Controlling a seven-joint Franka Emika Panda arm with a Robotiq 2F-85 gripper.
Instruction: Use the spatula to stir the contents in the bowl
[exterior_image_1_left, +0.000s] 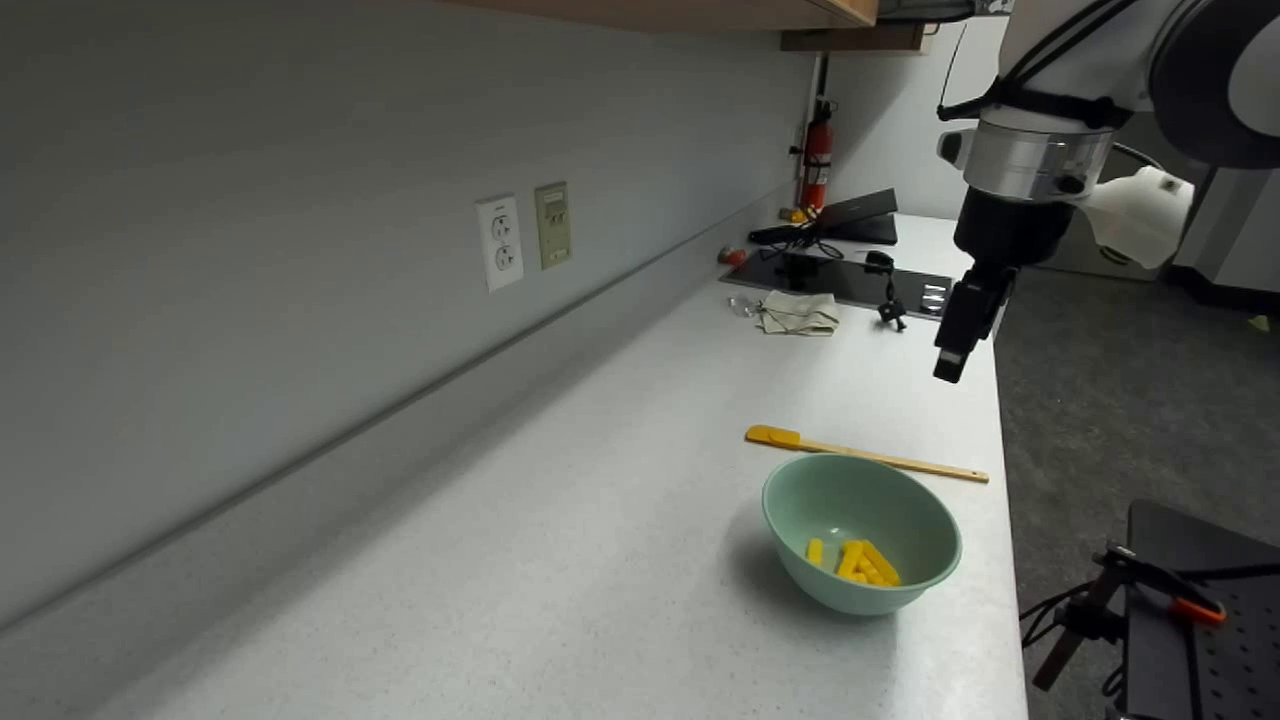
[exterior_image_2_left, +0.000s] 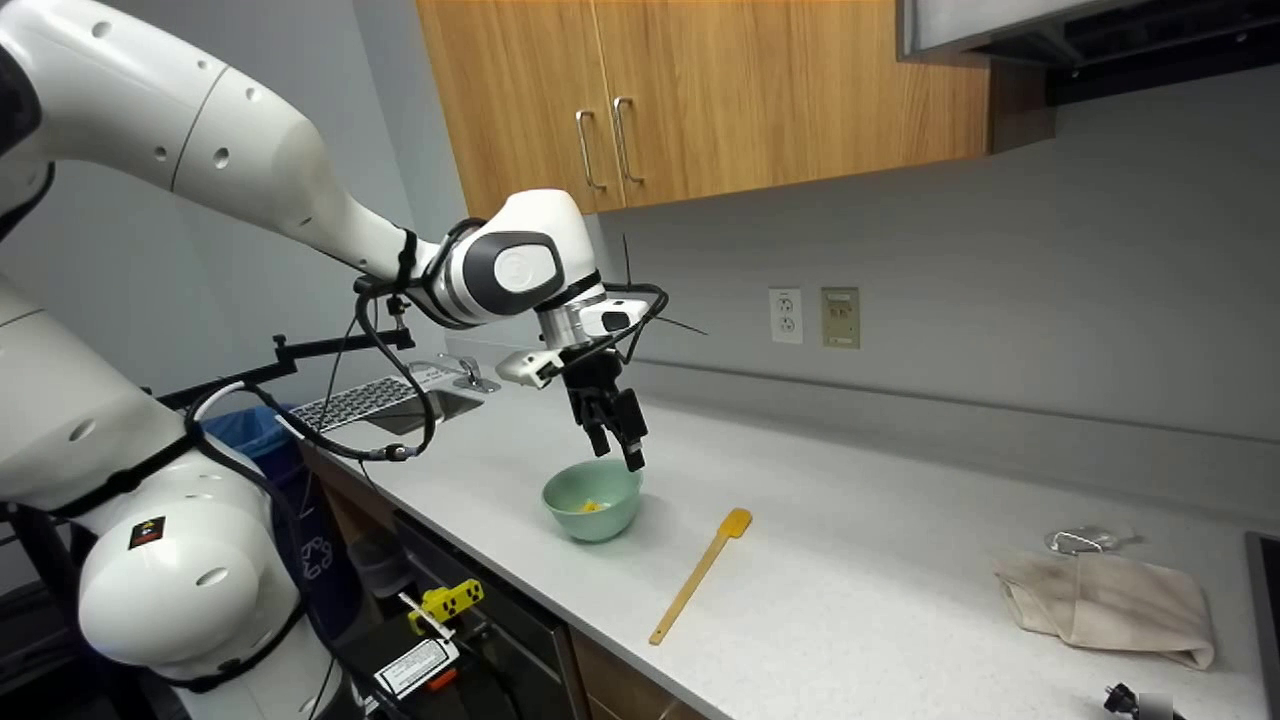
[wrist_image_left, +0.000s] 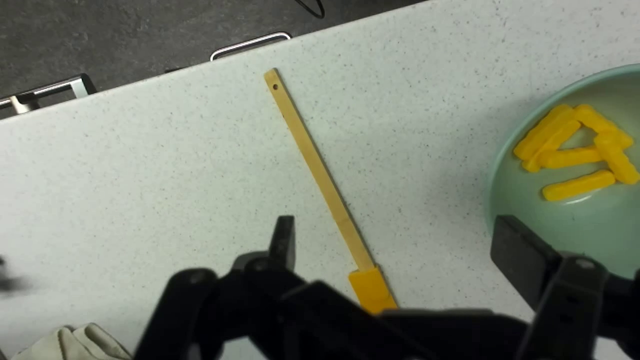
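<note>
The spatula (wrist_image_left: 328, 190) is laid flat on the worktop (wrist_image_left: 165, 200) below the jaws, apart from the bowl (wrist_image_left: 595, 225). In the wrist view its head (wrist_image_left: 372, 290) is framed between the jaws; its long axis is run past them toward the worktop's edge, mostly crosswise to their closing. Nothing is held or touched by the widely spread jaws.

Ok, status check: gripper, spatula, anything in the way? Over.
Gripper open, nothing held, above the counter. Spatula flat on the counter, nothing lying on it. Bowl of yellow pieces beside it, not touching, might crowd the reach down.
</note>
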